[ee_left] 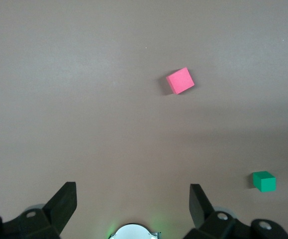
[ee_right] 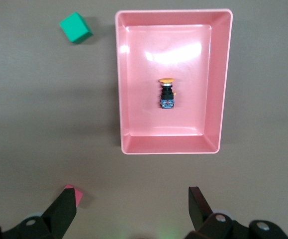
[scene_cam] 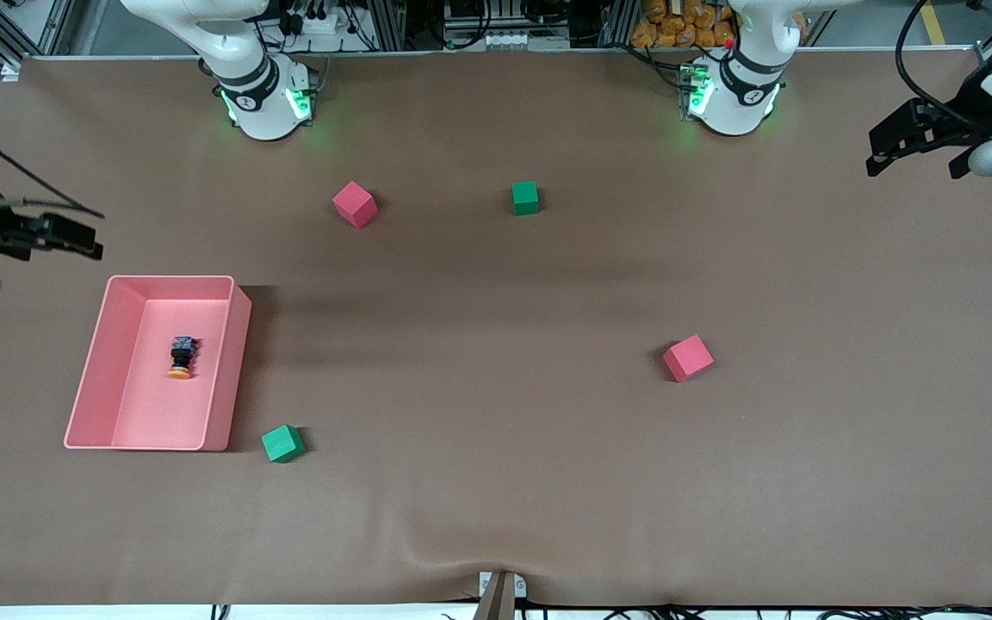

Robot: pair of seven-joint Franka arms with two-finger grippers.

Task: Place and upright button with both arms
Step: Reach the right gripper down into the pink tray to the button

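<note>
Button [scene_cam: 182, 356]: on its side in pink tray [scene_cam: 238, 362]. Right gripper [scene_cam: 52, 237]: spread, empty, above table beside tray. Left gripper [scene_cam: 914, 138]: spread, empty, waiting. Step: nothing grasped; next, right gripper descends onto button

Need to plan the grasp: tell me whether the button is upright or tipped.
Tipped: the button lies on its side in the pink tray, orange cap sideways.

No readable text or labels
</note>
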